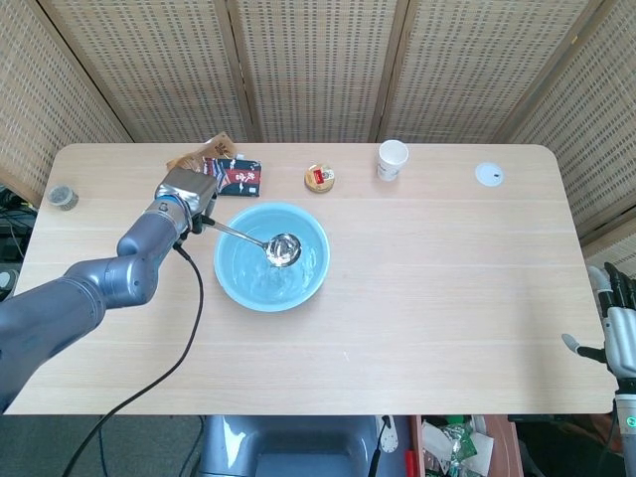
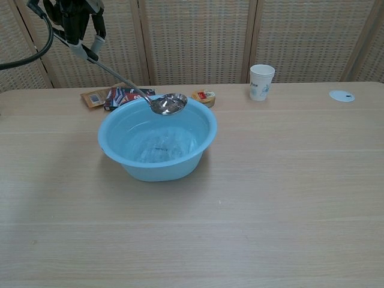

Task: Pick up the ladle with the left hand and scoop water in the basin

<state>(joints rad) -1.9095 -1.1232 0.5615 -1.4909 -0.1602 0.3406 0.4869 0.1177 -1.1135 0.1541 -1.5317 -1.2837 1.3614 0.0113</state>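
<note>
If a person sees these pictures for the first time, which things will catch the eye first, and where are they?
The light blue basin with water stands on the left half of the wooden table. Above it hangs the shiny ladle, its bowl lifted over the basin's middle, held by the left robot hand at the handle end. Behind the basin, near the table's back edge, lie dark snack packets, a small round tin and a white paper cup.

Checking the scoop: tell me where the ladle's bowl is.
In the chest view, the shiny metal ladle is held by the left hand, its bowl raised over the light-blue plastic basin.
</note>
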